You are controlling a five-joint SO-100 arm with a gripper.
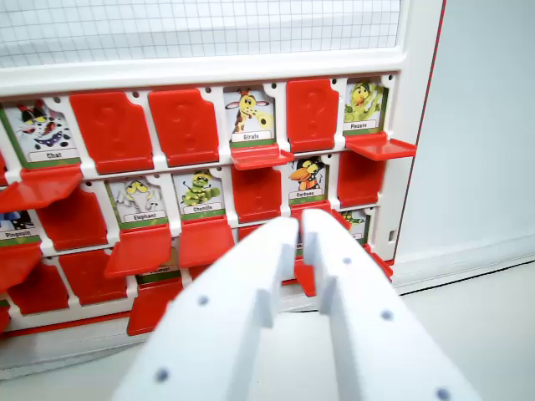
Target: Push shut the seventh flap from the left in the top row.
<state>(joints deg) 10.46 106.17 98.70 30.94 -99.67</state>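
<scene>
Gripper (299, 219) fills the foreground, jaws nearly closed with a thin slit, holding nothing, tips low before the board's (418, 100) middle rows. Risk: pushing from here catches the Corbeau flap (308, 182), not the top row. Open top-row flaps sit farther up: Chat, Girafe (261, 155) and Pieuvre (380, 148); the frame cuts the row, so seventh is uncertain

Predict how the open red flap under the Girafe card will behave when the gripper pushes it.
The Girafe flap looks like thin rigid plastic, so probably light and stiff. It juts out flat below its card, so it likely swings on a hinge rather than sliding. Its glossy face may let the gripper slip.
</scene>
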